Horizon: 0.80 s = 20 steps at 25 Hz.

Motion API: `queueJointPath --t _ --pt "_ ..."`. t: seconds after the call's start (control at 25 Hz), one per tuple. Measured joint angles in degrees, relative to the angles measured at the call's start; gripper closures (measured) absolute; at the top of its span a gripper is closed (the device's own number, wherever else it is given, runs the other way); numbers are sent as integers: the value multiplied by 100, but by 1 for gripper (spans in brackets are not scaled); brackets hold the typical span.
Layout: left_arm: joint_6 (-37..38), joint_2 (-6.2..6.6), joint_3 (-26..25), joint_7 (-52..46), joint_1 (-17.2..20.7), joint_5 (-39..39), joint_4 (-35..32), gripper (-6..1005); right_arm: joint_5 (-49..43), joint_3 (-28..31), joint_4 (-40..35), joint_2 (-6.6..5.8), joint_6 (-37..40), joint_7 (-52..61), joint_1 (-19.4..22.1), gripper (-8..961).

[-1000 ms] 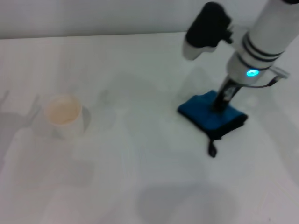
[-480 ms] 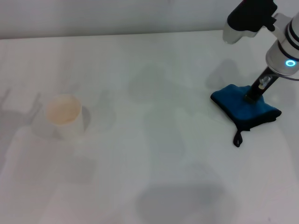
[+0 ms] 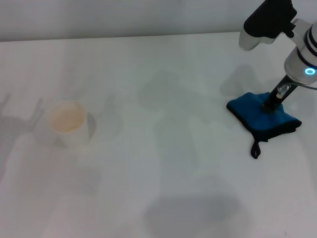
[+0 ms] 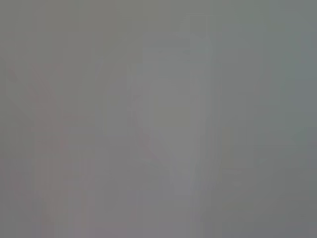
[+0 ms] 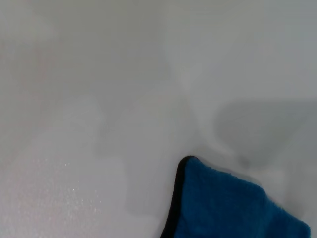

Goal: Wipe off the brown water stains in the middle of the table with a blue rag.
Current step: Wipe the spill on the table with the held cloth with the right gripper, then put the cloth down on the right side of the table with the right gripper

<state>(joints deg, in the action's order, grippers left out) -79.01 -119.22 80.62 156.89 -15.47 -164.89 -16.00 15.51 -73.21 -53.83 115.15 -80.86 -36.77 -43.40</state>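
The blue rag [image 3: 262, 118] lies bunched on the white table [image 3: 163, 163] at the right, its black loop [image 3: 255, 148] trailing toward the front. My right gripper [image 3: 270, 105] comes down from above and its narrow fingers are opening slightly on the rag's top, pressing it to the tabletop. A blue corner of the rag with black edging also shows in the right wrist view [image 5: 233, 208]. No brown water stains show in the middle of the table; the surface there looks plain white with a faint sheen. My left gripper is out of view, and the left wrist view is blank grey.
A white cup [image 3: 68, 123] with a beige inside stands at the left of the table. The table's far edge [image 3: 124, 35] runs along the back. The right arm's white body [image 3: 302, 44] hangs over the back right corner.
My right gripper has dragged the rag from near the table's middle to the right, most of it in the first half second, then a little farther right.
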Motion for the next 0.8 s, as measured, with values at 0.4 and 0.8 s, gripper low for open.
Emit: queueJointPath --t 0.4,0.8 --pt "-18 4 -5 0 23 0 0 117 104 -25 -21 20 -20 -49 35 712" --pt "-9 4 4 0 37 0 0 118 313 84 -620 4 -9 -40 358 496"
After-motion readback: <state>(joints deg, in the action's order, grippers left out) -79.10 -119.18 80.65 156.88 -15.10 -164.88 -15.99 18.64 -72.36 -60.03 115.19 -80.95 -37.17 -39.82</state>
